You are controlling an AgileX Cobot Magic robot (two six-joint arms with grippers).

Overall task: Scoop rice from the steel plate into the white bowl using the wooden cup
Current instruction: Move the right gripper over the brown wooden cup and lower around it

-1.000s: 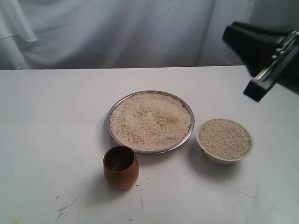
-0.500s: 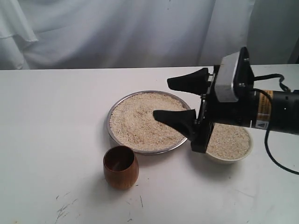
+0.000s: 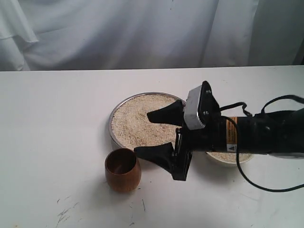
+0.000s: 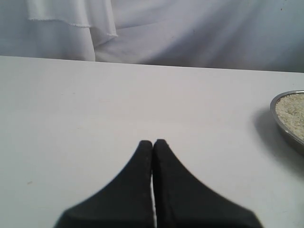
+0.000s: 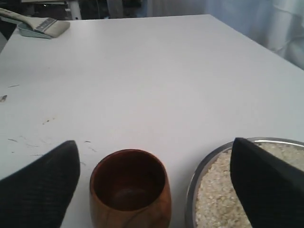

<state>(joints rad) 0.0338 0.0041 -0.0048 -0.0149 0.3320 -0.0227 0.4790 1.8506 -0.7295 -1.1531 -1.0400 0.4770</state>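
Note:
The empty wooden cup (image 3: 122, 170) (image 5: 130, 187) stands upright on the table in front of the steel plate (image 3: 114, 114) (image 5: 195, 178). Rice (image 3: 135, 121) (image 5: 216, 194) fills that plate. My right gripper (image 3: 142, 133) (image 5: 153, 142) is open and reaches in from the right. One finger (image 3: 165, 115) is over the plate and the other (image 3: 153, 154) is just right of the cup, not touching it. The arm hides most of the white bowl (image 3: 228, 158), which holds rice. My left gripper (image 4: 153, 141) is shut and empty over bare table, with the plate's edge (image 4: 280, 124) to one side.
A white cloth hangs behind the table. Dark scuff marks (image 3: 64, 213) lie near the front edge. In the right wrist view a brush (image 5: 40, 26) lies at the far corner of the table. The right arm's cable (image 3: 266, 187) loops over the table at right.
My right arm has swung in from the upper right, passed over the white bowl, and dropped leftward; its open jaws now sit beside the wooden cup. Cup, plate and bowl have not moved.

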